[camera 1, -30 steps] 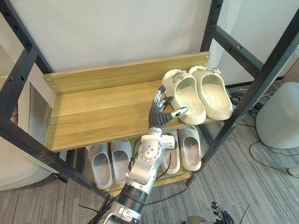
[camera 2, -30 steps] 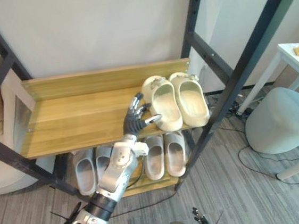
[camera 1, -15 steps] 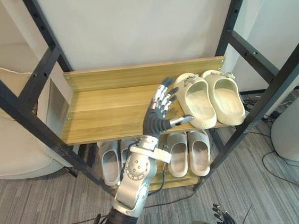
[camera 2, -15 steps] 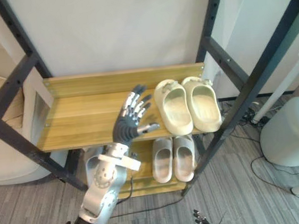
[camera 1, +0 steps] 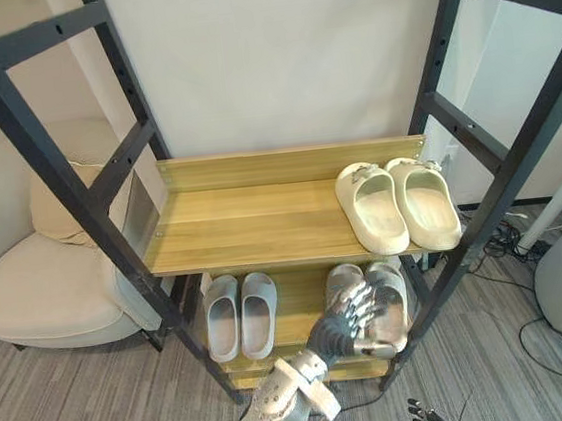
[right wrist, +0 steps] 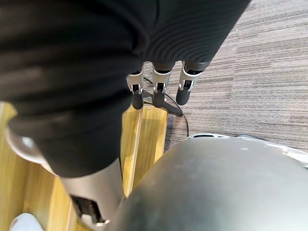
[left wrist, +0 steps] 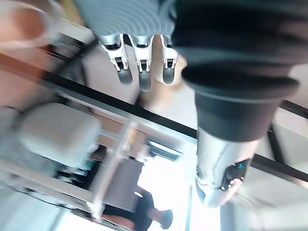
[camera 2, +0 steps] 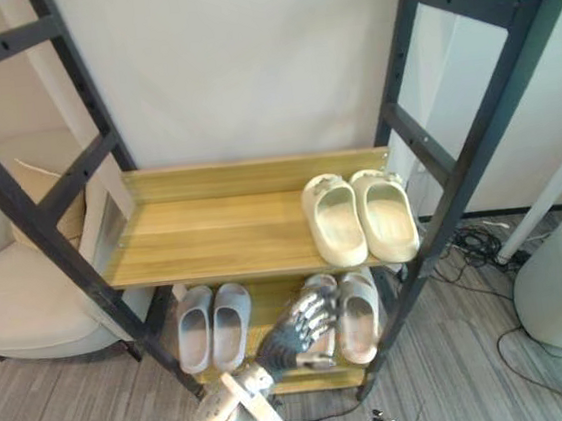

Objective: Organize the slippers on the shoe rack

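You've got a black metal-frame shoe rack [camera 1: 252,224] w/ wood-grain shelves. The cream foam slippers [camera 1: 398,203] sit side by side on the upper shelf, right end. Lower shelf: smooth grey slippers [camera 1: 242,313] at left, pale slippers [camera 2: 358,313] at right, partly behind your left hand [camera 1: 349,326], whose fingers are spread, empty. Right hand [right wrist: 159,91] hangs over ribbed grey carpet [right wrist: 269,72], fingers straight, empty. Beige cushioned armchair [camera 1: 38,286] sits left of the rack.
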Controlling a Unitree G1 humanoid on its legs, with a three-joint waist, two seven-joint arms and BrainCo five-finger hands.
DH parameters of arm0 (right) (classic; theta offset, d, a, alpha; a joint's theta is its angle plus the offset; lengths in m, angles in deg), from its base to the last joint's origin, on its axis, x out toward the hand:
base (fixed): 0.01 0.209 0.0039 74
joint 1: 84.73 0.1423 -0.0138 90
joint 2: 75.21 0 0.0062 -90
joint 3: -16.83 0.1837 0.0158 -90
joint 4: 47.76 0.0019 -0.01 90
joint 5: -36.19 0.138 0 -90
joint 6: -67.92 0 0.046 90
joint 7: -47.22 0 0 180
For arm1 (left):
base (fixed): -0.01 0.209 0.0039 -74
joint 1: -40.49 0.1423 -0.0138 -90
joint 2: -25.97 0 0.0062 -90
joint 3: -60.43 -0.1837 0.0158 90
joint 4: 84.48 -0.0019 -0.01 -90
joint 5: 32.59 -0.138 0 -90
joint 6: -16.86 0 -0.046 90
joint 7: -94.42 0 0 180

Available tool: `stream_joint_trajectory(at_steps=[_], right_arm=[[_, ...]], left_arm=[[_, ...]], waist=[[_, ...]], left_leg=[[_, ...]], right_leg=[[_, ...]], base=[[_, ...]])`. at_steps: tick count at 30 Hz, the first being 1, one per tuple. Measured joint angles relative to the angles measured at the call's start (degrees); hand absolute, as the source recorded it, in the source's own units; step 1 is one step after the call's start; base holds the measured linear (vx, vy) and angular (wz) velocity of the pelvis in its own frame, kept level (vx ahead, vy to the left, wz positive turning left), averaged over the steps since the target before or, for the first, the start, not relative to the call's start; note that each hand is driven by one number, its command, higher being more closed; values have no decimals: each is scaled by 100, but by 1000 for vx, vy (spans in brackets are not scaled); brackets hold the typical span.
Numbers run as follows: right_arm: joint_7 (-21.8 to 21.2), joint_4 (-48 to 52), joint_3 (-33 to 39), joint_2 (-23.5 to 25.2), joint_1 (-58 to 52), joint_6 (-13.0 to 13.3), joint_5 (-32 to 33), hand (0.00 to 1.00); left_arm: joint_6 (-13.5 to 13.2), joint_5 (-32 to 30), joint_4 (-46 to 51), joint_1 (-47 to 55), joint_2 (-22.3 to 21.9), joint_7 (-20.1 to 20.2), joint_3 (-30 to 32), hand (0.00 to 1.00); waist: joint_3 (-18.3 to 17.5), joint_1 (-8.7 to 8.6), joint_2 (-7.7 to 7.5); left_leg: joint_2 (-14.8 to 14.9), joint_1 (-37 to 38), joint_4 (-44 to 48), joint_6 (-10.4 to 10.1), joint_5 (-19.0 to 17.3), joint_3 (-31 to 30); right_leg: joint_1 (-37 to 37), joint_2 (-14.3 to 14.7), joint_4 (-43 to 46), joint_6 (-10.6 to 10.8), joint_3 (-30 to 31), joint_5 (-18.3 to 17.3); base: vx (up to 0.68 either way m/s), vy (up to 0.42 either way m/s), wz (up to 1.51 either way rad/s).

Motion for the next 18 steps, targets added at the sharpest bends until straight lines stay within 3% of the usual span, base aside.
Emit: stream_joint_trajectory(at_steps=[4,6,11,18], right_arm=[[66,-293,-2,6,125,8,1,0],[87,-580,-17,9,323,3,2,0],[225,-801,0,49,444,0,5,0],[303,-999,42,53,554,6,10,0]], left_arm=[[4,-377,-1247,-3,-71,-81,637,0],[-4,-858,-2223,-29,-106,-270,1137,0],[-12,-1831,-3515,-91,-144,-751,1946,0],[-16,-2376,-4353,-71,-156,-1317,2802,0]], waist=[[-5,-9,8],[-6,-9,-9],[78,-55,-11],[147,-42,9]], left_leg=[[-16,92,-18,-3,31,-25],[-48,208,-178,7,98,-35],[-80,247,-185,19,118,-186],[-81,318,-400,18,216,-184]], right_leg=[[132,9,-108,8,-29,29],[213,4,-187,24,-41,42],[360,-10,-299,44,-167,64],[364,7,-388,42,-160,82]], base=[[23,8,4],[38,7,2],[23,10,12],[1,0,2]])
